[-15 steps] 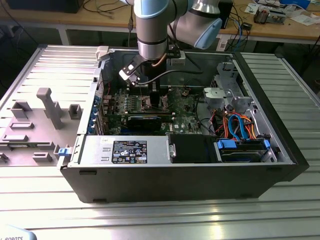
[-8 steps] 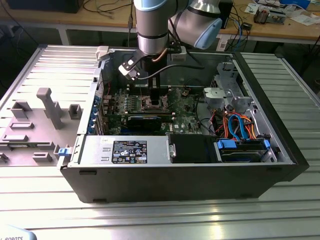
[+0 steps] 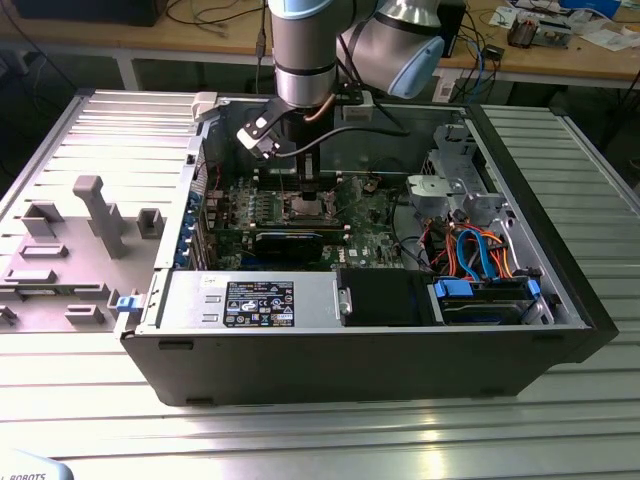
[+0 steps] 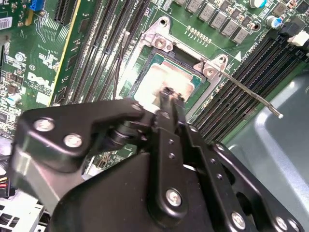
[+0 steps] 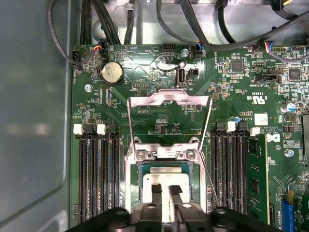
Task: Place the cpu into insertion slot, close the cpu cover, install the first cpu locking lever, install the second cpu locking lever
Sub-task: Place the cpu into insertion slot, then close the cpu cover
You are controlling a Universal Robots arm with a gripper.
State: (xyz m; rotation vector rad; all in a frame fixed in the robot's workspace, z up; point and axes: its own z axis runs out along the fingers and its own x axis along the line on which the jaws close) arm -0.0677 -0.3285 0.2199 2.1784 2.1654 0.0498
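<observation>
As the slightly parted jaws hover, the cpu (image 5: 166, 176) lies just beneath them.

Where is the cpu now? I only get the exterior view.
Observer: In the first wrist view the cpu lies in the slot, right below the claw.
Operator: Is the cover shut?
Observer: No. The cover stands open, tipped up off the slot.
Operator: What about the lever?
Observer: In the second wrist view one lever sticks out sideways, not latched.
</observation>
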